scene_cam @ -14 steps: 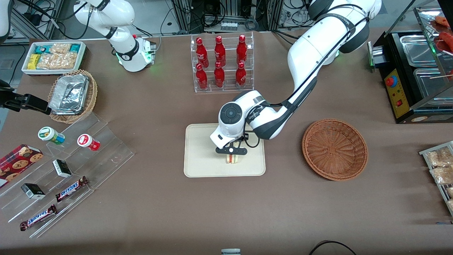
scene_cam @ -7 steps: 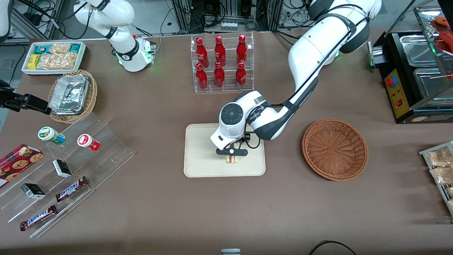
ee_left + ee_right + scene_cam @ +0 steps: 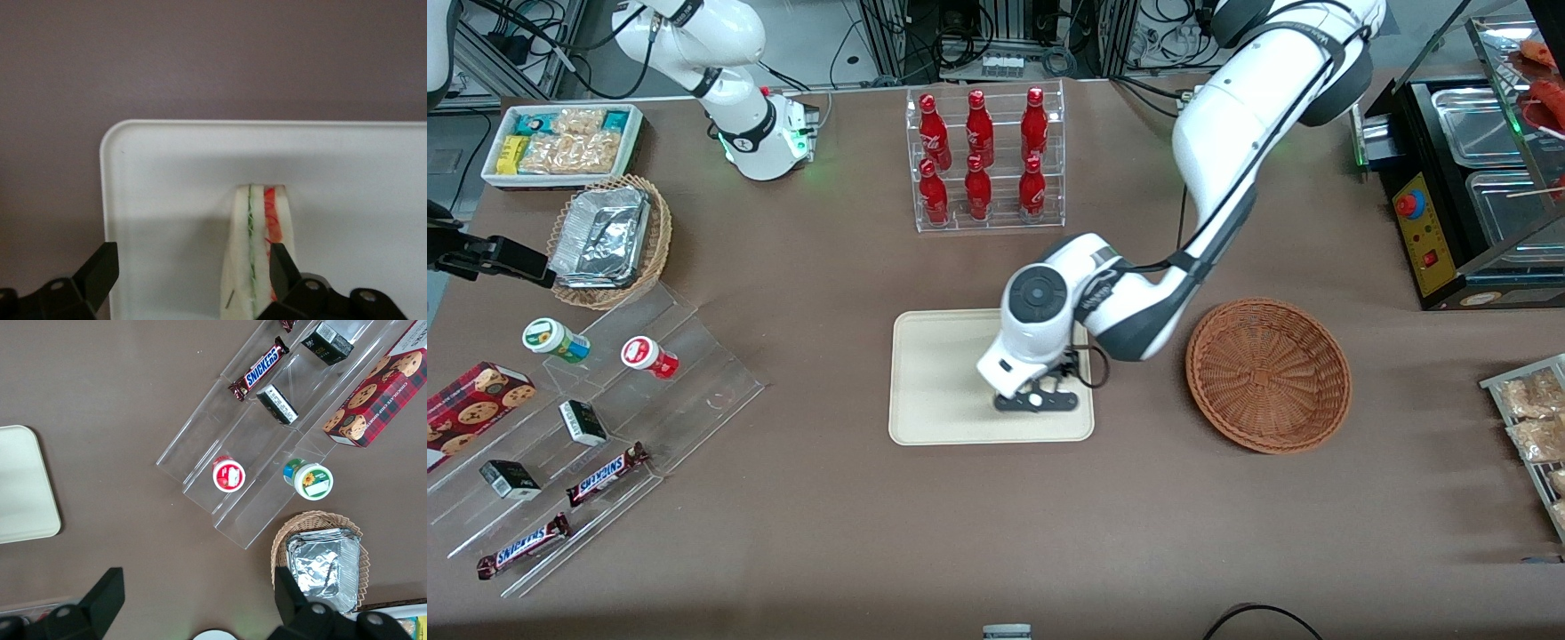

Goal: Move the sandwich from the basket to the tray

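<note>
Jaws (image 3: 190,267) spread; sandwich (image 3: 257,257) upright on tray (image 3: 167,193) near rim.

The front view looks steeply down on the whole table (image 3: 871,533) from well above. The left wrist camera sits close over the tray (image 3: 167,200), looking down past the spread pincer (image 3: 193,280) at the sandwich (image 3: 257,247). The right wrist camera looks straight down on the snack end, sharing the tray's (image 3: 23,487) edge.

The open hand (image 3: 190,273) hangs low over the tray (image 3: 167,187), its fingers clear of the upright sandwich (image 3: 257,253).
</note>
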Tool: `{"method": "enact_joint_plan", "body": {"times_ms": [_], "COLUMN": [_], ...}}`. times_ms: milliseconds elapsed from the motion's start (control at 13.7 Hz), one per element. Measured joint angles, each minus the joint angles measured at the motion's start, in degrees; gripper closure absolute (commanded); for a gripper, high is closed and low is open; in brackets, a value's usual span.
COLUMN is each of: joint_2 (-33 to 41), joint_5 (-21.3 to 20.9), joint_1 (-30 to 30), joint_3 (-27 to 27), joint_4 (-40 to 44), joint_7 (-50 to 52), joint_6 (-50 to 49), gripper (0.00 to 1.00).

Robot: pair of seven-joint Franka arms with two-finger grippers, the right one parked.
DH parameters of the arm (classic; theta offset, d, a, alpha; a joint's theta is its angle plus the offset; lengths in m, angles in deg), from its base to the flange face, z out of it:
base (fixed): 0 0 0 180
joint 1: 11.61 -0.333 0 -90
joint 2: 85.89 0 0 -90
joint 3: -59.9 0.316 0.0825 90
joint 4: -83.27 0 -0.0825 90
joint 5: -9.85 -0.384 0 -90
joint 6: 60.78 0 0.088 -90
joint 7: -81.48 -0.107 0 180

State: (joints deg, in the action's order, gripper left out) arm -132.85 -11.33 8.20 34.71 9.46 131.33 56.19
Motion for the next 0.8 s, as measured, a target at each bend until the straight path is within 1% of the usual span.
{"method": "enact_joint_plan", "body": {"times_ms": [220, 366, 659, 805], "joint_2": [3.22, 5.63, 10.87, 12.89], "joint_5": [5.43, 8.86, 17.68, 21.03], "joint_1": [-0.08, -0.10, -0.13, -0.25], "joint_3": [5.94, 10.05, 19.68, 24.53], "joint_4": [-0.04, -0.67, -3.59, -4.21], "joint_7": [-0.99, -4.60, -16.84, -22.58], "joint_6": [-0.37, -0.96, -4.34, -6.99], "gripper": [0.00, 0.00, 0.00, 0.00]}}
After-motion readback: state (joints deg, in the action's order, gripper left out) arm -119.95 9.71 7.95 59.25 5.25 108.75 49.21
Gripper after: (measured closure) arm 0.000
